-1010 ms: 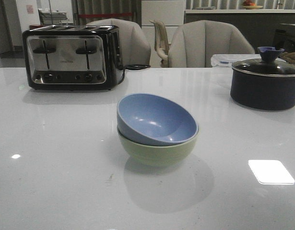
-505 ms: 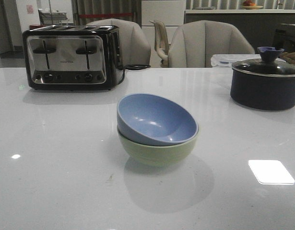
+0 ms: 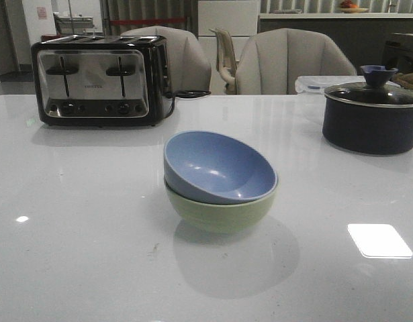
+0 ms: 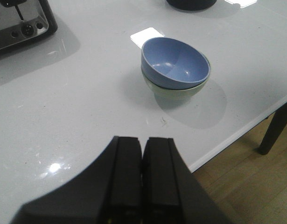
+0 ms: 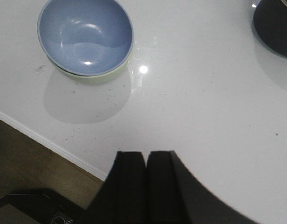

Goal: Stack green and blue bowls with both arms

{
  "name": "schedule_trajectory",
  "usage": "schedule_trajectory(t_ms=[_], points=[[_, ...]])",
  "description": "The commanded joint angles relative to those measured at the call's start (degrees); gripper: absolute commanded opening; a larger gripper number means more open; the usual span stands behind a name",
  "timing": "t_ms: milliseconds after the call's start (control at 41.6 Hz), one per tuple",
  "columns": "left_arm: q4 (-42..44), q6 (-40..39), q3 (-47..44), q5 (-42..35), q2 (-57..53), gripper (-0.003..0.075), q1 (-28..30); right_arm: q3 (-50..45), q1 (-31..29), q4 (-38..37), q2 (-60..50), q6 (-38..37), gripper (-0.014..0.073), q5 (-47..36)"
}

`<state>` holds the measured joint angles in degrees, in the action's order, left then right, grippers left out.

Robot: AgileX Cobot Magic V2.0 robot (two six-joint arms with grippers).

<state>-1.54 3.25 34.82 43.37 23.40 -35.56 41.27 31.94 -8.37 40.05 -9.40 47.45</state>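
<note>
Left gripper [image 4: 142, 154] and right gripper [image 5: 146, 163] closed, empty

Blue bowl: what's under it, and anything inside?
The blue bowl sits tilted, nested in the green bowl. Its inside is empty. The green bowl's interior is covered, so nothing there can be checked.

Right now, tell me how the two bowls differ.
The blue bowl sits on top, nested inside the green bowl, which rests on the table. The blue bowl is tilted, its inside showing; the green bowl shows only its outer wall and rim. Both are plain, round and look similar in size.
</note>
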Motion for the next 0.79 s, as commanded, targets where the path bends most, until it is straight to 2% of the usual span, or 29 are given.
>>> schedule_trajectory(t_ms=[0, 385, 457, 577, 769], points=[[0.1, -0.1, 1.5, -4.3, 0.3, 0.0102, 0.1, 1.5, 0.0, -1.0, -0.2, 0.1, 0.0034, -3.2], [0.2, -0.1, 1.4, -4.5, 0.0, 0.0102, 0.1, 1.5, 0.0, -1.0, -0.2, 0.1, 0.0034, -3.2], [3.4, -0.1, 0.5, -5.8, -1.8, 0.0101, 1.2, 1.5, 0.0, -1.0, -0.2, 0.1, 0.0034, -3.2], [6.6, -0.1, -5.8, -14.7, -7.0, 0.0101, 7.2, 1.5, 0.0, -1.0, -0.2, 0.1, 0.0034, -3.2], [6.0, -0.1, -21.0, -30.1, -17.3, 0.0101, 19.1, 1.5, 0.0, -1.0, -0.2, 0.1, 0.0034, -3.2]])
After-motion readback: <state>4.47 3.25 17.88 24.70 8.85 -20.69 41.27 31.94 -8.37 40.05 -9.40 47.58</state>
